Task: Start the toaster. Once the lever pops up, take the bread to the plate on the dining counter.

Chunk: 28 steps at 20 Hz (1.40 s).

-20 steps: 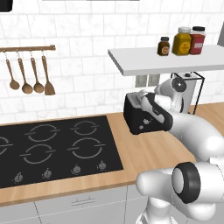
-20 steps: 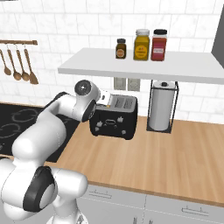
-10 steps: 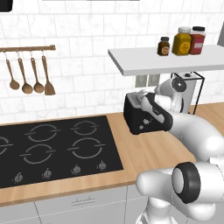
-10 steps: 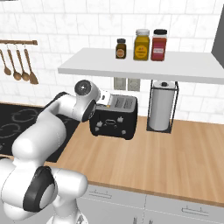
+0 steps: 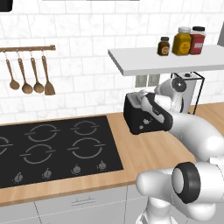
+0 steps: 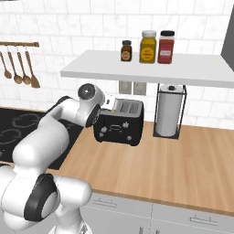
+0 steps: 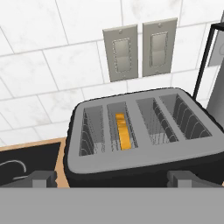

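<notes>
The black toaster (image 5: 141,123) (image 6: 119,124) stands at the back of the wooden counter, under the white shelf. In the hand view the toaster (image 7: 144,159) is close below me, its grey top with several slots. The bread (image 7: 124,131) sits low inside the second slot from the left, with only its orange-tan edge showing. My gripper (image 7: 111,178) is open, its two dark fingertips (image 7: 42,176) spread wide just in front of the toaster's near top edge, holding nothing. The hand (image 6: 109,101) hovers at the toaster's left top corner. The plate and dining counter are out of view.
A paper towel roll in a black wire holder (image 6: 168,114) stands right of the toaster. The white shelf (image 6: 151,69) with three jars hangs low overhead. A black hob (image 5: 52,148) lies to the left. Two wall light switches sit behind the toaster.
</notes>
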Tool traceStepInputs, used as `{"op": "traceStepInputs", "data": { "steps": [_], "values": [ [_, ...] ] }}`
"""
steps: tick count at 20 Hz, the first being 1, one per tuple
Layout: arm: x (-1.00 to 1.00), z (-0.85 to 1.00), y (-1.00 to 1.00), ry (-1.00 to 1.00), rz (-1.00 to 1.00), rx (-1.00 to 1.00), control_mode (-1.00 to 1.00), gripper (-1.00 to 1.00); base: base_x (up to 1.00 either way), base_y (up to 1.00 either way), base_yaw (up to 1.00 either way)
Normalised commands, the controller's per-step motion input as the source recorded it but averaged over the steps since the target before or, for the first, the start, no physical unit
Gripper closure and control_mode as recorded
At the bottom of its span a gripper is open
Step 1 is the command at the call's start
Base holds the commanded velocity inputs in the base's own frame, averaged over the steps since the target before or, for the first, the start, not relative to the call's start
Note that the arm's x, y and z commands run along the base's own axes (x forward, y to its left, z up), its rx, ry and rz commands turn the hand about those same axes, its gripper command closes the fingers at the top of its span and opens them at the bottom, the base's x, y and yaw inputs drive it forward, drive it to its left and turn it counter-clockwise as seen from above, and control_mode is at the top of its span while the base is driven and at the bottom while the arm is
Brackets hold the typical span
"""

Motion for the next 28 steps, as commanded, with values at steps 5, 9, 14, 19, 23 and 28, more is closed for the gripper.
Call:
{"op": "traceStepInputs", "data": {
  "steps": [5, 9, 14, 19, 23, 28],
  "values": [
    [0.0, 0.0, 0.0, 0.0, 0.0, 0.0, -1.0, -1.0, 0.0, 0.0, 0.0],
    [0.0, 0.0, 0.0, 0.0, 0.0, 0.0, -1.0, -1.0, 0.0, 0.0, 0.0],
    [0.0, 0.0, 0.0, 0.0, 0.0, 0.0, -1.0, -1.0, 0.0, 0.0, 0.0],
    [0.0, 0.0, 0.0, 0.0, 0.0, 0.0, -1.0, -1.0, 0.0, 0.0, 0.0],
    [0.0, 0.0, 0.0, 0.0, 0.0, 0.0, -1.0, -1.0, 0.0, 0.0, 0.0],
    [0.0, 0.0, 0.0, 0.0, 0.0, 0.0, -1.0, -1.0, 0.0, 0.0, 0.0]
  ]
}}
